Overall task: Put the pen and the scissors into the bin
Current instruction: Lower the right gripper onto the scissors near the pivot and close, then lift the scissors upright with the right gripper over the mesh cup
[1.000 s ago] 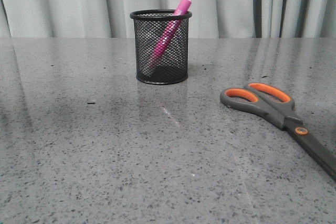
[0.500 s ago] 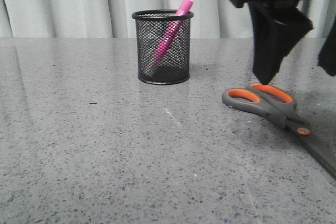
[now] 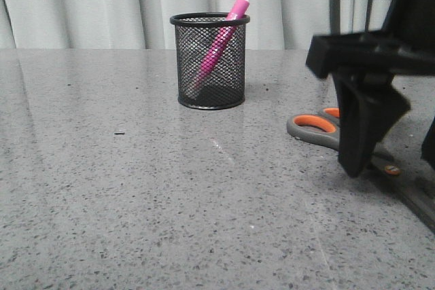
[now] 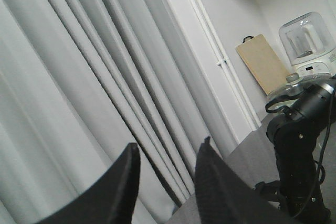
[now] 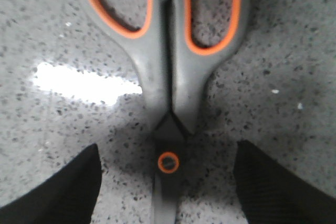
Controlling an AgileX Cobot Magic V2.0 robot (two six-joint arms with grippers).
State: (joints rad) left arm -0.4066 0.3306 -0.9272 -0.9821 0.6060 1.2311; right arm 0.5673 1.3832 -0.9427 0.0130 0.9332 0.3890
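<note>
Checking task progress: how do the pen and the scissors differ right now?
The pen stands tilted inside the bin; the scissors lie flat on the table. The pen is magenta-pink, the scissors grey with orange. The right gripper straddles the scissors, open; nothing is near the pen.

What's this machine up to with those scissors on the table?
It is tidying desk items into the black mesh bin. The pink pen already leans inside it. The right gripper hangs open just above the scissors, a finger on either side of the orange pivot, not gripping yet. The left gripper is raised, open and empty, facing the curtain.
</note>
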